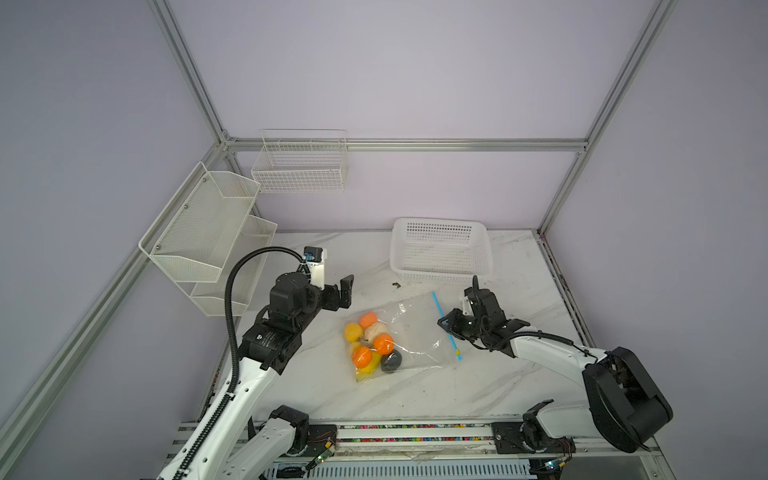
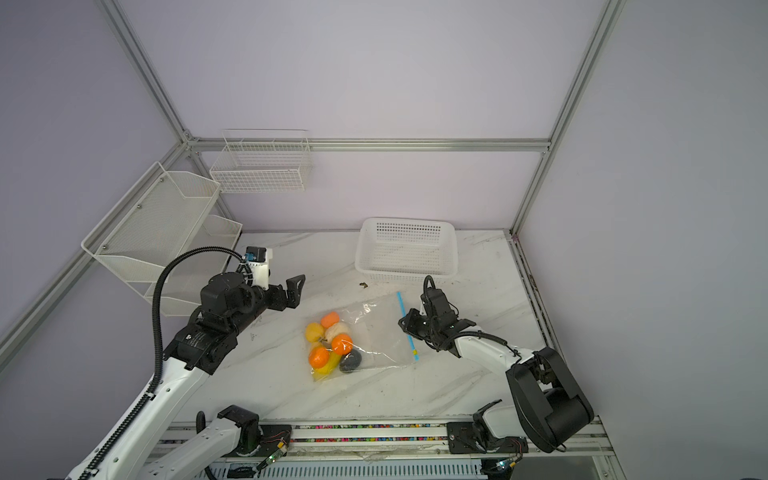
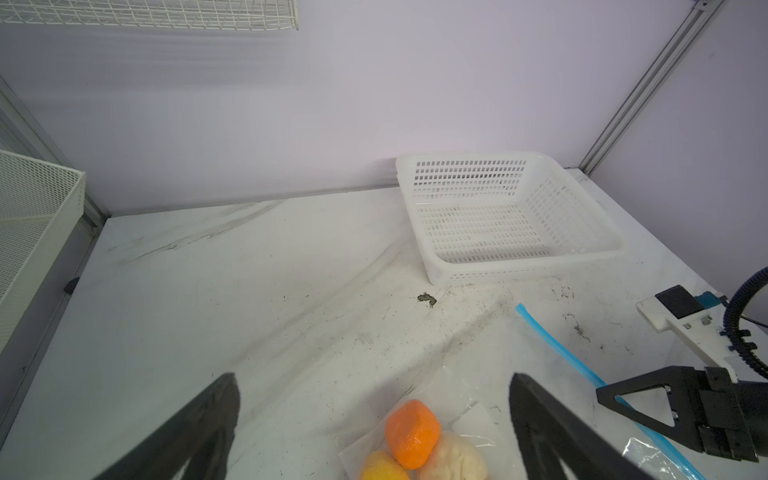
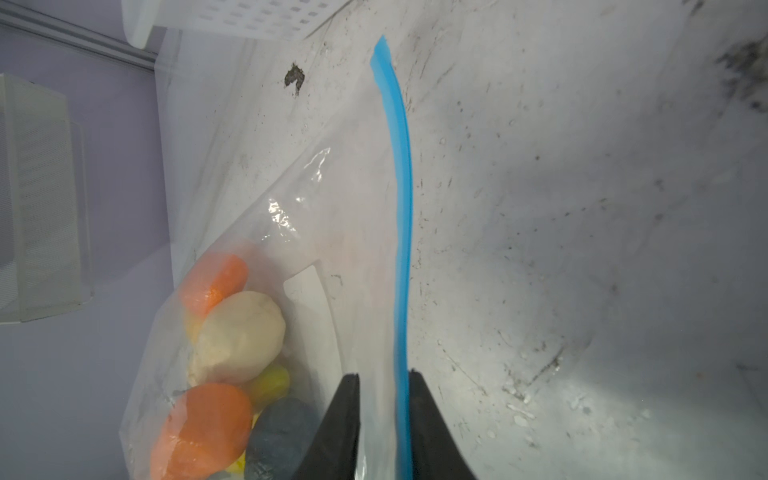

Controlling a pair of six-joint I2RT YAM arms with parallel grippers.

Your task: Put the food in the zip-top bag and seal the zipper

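**Landmark.** White perforated plastic basket, at the back of the white marble-patterned tabletop.

**Task items.** The large clear crinkly zip-top bag lies flat on the tabletop in front of the basket. The food, toy fruits in orange, yellow, cream and black, is inside the bag. It is bunched at the bag end towards the left arm's side of the basket. The thin light-blue zipper strip runs along the opposite bag edge, and its far end stops just short of the basket's front wall. The small yellow-blue slider tab sits at the strip end farthest from the basket.

**Grippers.** The right gripper is in front of the basket with its jaws slightly apart. The zipper strip passes between them, next to one finger. The left gripper is off the basket's front-left corner, near the food end of the bag, with its jaws wide apart and holding nothing.
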